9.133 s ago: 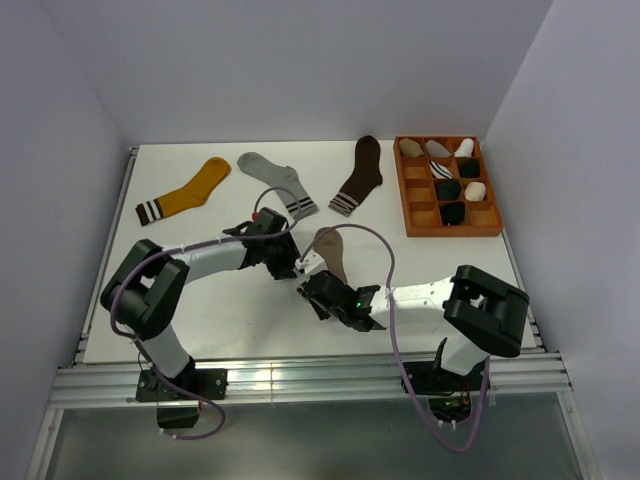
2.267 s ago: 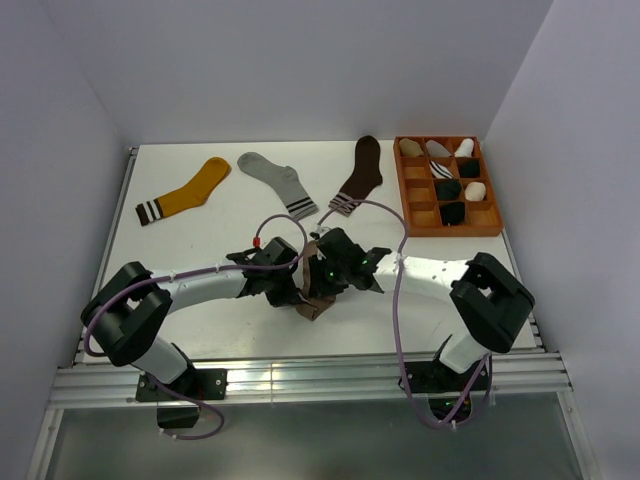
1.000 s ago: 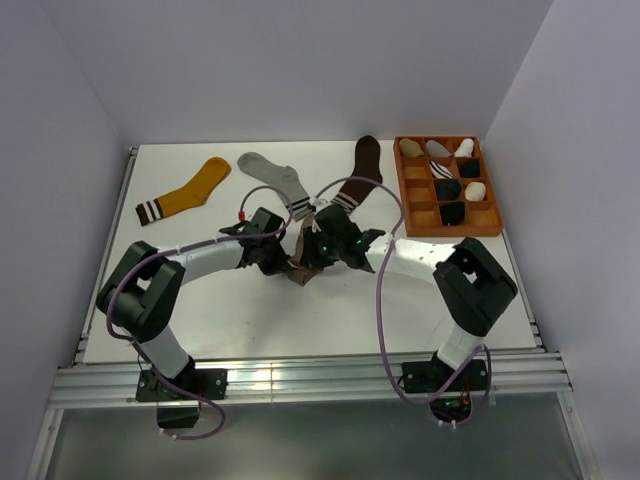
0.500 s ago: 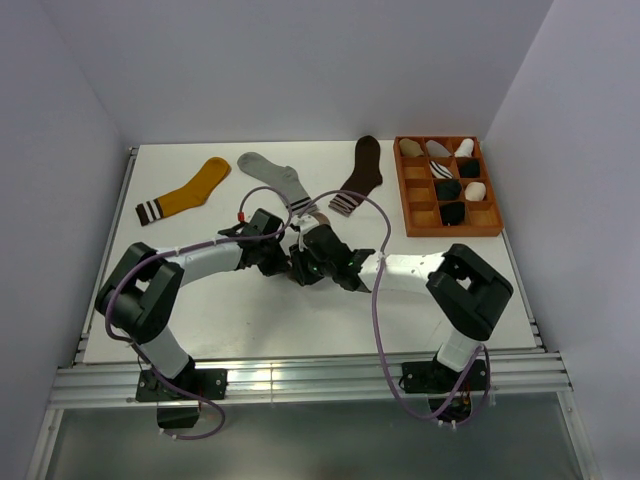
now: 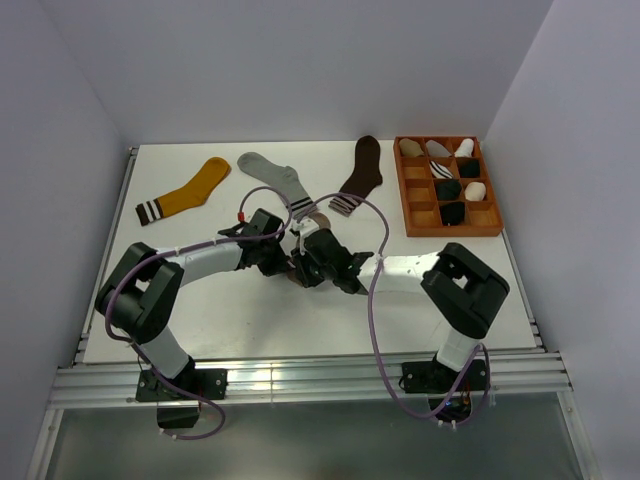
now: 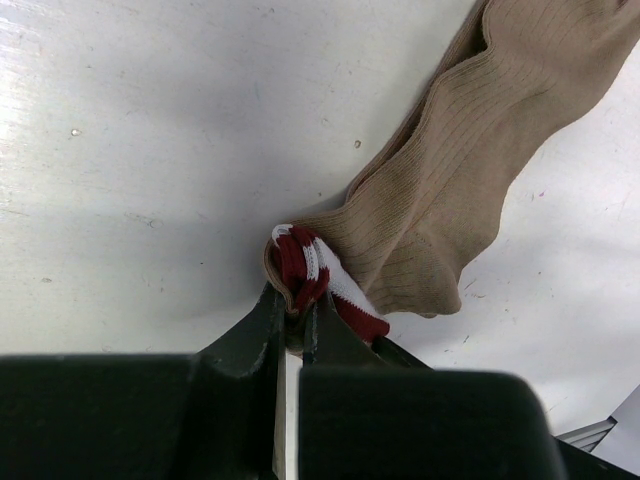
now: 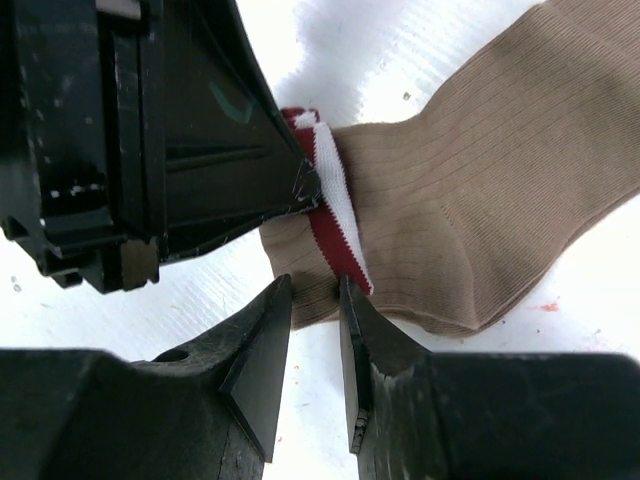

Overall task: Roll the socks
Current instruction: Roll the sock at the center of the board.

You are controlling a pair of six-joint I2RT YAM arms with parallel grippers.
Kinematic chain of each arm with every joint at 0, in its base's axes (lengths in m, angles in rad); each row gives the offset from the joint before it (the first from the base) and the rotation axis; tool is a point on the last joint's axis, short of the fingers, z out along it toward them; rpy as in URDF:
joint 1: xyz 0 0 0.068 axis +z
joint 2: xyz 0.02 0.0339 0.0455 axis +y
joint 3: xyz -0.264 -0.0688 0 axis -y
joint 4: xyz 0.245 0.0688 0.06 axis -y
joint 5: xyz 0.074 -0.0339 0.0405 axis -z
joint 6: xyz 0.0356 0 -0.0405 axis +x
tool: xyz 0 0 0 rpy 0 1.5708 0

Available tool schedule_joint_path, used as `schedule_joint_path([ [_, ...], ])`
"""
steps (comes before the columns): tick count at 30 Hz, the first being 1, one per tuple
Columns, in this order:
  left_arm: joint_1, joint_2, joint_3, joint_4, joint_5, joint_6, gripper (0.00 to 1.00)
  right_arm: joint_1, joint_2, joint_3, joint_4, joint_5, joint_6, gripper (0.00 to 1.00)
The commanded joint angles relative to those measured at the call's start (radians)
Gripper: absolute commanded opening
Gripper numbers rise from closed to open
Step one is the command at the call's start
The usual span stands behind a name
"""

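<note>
Taupe sock (image 6: pixel 480 150) mid-table (image 5: pixel 200 320), hemmed in by both wrists. Left gripper (image 6: pixel 295 312) clenched on maroon-white cuff (image 6: pixel 305 265). Right gripper (image 7: pixel 312 300) jaws slightly parted, tips at sock's edge beside cuff. In left wrist view I see long axis running from cuff toward 1 o'clock. Well apart: mustard sock (image 5: pixel 185 193) at 10, grey sock (image 5: pixel 275 180) at 12, brown sock (image 5: pixel 360 175) at 1, tray (image 5: pixel 452 232) at 2.
</note>
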Motion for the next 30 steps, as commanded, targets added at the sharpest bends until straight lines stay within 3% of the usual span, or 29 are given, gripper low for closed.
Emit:
schedule_joint_path([
  [1,-0.001,-0.015,0.008,-0.034,0.000,0.025,0.00,0.016,0.021,0.026,-0.028,-0.003,-0.031,0.33],
  [14,-0.003,-0.002,0.020,-0.034,0.020,0.017,0.00,0.059,0.068,0.061,-0.077,0.033,-0.069,0.43],
  [23,-0.003,-0.007,0.016,-0.035,0.023,0.019,0.00,0.070,-0.087,0.014,-0.042,0.109,-0.097,0.48],
  [30,-0.003,-0.010,0.027,-0.051,0.020,0.025,0.00,0.080,-0.026,0.056,-0.015,0.113,-0.171,0.49],
])
